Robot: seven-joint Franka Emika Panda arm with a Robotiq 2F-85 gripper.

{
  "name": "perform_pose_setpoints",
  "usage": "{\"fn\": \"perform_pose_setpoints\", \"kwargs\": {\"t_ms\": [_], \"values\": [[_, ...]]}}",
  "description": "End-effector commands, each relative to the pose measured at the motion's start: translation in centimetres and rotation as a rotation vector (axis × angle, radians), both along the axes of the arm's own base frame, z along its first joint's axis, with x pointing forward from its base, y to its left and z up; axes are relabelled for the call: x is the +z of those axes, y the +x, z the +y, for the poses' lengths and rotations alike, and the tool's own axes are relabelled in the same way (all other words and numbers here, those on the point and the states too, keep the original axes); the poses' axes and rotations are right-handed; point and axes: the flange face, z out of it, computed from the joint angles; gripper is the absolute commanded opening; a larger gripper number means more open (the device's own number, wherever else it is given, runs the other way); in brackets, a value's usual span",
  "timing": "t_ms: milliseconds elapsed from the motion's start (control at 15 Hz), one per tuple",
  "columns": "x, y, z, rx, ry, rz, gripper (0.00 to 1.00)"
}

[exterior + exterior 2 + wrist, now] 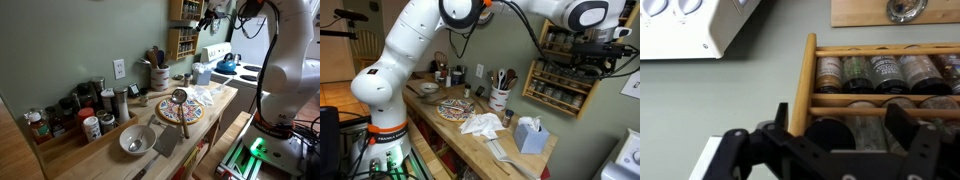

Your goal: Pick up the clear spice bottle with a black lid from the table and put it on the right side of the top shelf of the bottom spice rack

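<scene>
- The gripper [592,48] hangs at the bottom spice rack [560,80], on the wall above the back edge of the table [105,152].
- In the wrist view a dark round cap, apparently the spice bottle [828,135], sits between the fingers [915,145]. They do not pinch it yet.
- The pickup is not done yet. Setting the bottle on the right side of the top shelf [880,97] seems left to do.

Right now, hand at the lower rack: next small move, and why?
Probably ease the hand a little closer to the bottom spice rack. In both exterior views it sits at the rack's right end near the top; the wrist view shows a dark shape, likely the spice bottle, just inside the end post.
</scene>
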Motion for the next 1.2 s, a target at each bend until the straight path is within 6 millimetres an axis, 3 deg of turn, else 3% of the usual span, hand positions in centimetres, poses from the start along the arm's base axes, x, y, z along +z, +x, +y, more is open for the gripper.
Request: {"fn": "perform_pose_setpoints", "kwargs": {"t_ms": [0,200,533,667,1133], "values": [[-1.2,-0.5,-0.4,-0.014,0.041,-0.004,0.68],[-2.5,-0.1,-0.5,-0.02,0.058,0.001,0.44],[-3.0,0.3,-1.1,-0.064,0.076,-0.072,0.04],[-2.9,0.5,-1.4,-0.081,0.07,-0.11,0.0],[-1.5,0.6,-1.6,-0.097,0.061,-0.21,0.0]]}}
